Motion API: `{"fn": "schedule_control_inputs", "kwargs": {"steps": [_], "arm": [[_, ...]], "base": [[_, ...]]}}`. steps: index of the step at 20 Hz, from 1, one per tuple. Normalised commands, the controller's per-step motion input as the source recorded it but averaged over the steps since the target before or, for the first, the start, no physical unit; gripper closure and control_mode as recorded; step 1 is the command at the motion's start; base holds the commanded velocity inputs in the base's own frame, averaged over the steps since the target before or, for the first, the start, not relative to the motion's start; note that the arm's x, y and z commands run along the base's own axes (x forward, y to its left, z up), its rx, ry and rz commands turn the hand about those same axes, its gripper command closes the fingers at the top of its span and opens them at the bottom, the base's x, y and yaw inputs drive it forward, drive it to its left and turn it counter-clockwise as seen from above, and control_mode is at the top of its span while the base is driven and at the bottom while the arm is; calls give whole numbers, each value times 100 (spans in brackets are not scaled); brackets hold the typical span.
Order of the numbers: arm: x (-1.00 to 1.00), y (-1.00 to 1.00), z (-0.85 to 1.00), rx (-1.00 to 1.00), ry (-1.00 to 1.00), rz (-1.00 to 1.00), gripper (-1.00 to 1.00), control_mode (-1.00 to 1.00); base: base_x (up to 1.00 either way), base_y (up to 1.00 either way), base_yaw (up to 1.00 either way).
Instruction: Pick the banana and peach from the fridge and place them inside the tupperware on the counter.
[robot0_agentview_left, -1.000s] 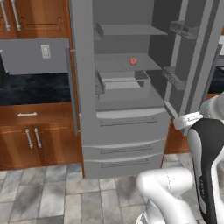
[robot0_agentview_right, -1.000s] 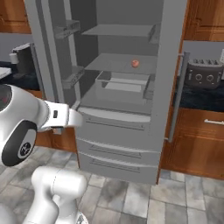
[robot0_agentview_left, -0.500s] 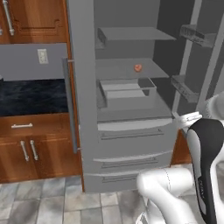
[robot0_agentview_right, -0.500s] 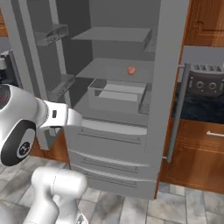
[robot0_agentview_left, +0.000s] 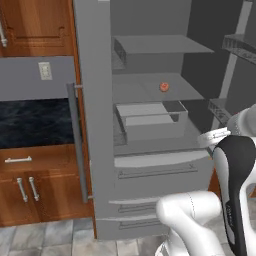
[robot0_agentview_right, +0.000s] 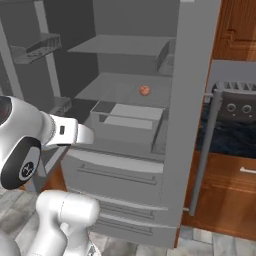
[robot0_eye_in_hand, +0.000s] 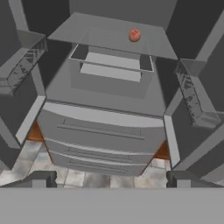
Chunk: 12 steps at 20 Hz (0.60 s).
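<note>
The fridge (robot0_agentview_left: 100, 165) stands open in front of me, with grey shelves and drawers. The peach (robot0_agentview_left: 163, 87) is a small round pinkish-red fruit. It lies alone on the middle shelf, and I see the peach (robot0_agentview_right: 144, 90) again from the right and the peach (robot0_eye_in_hand: 134, 35) near the top of the hand view. My gripper (robot0_eye_in_hand: 111, 179) is open, its fingertips (robot0_eye_in_hand: 40, 178) wide apart, high and well short of the shelves, higher than the drawers. The banana and the tupperware are out of view. The dark counter (robot0_agentview_left: 35, 122) lies left of the fridge.
A grey open bin (robot0_agentview_left: 150, 120) sits on the shelf below the peach. Door racks (robot0_eye_in_hand: 194, 98) flank the opening on both sides. The fridge door's bar handle (robot0_agentview_left: 77, 142) stands at the left. Wooden cabinets (robot0_agentview_left: 30, 185) are under the counter, and a toaster (robot0_agentview_right: 235, 107) at the right.
The whole picture has shifted and the fridge looks nearer, so the base has driven. The peach keeps its place on the shelf.
</note>
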Motion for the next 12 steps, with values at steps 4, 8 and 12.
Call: {"fn": "schedule_control_inputs", "kwargs": {"steps": [4,8,12], "arm": [[0,0,0,0,0,0,-100,100],[0,0,0,0,0,0,-100,100],[0,0,0,0,0,0,-100,100]], "base": [[58,-29,0],[61,-36,0],[54,-29,0]]}}
